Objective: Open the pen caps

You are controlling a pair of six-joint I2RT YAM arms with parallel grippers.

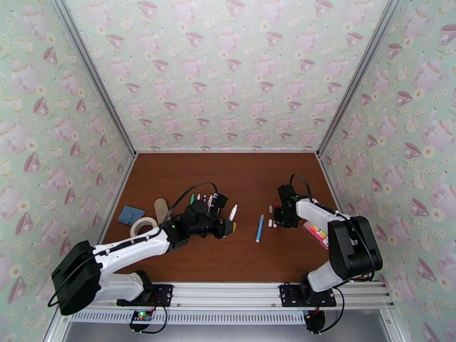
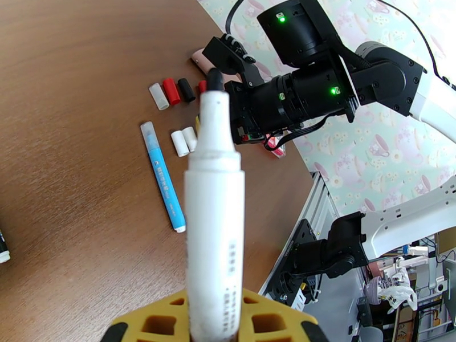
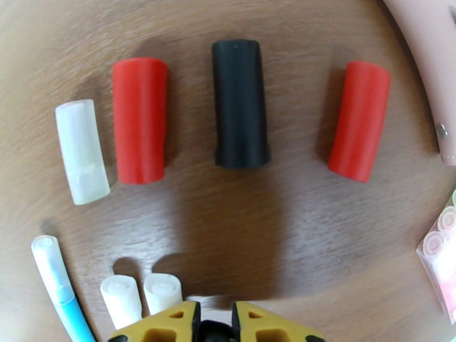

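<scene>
Left fingers point(image 2: 134, 325) clamped on white pen point(image 2: 214, 223), held left of blue pen point(image 2: 163, 180). Loose caps point(image 3: 240, 104) just right of blue pen: white, red, black, red row, two more white beside it. Right fingers point(image 3: 171, 323) over caps, nearly together; can't tell if gripping.

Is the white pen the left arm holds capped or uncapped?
Uncapped: the white pen in the left end effector shows its bare black nib.
</scene>
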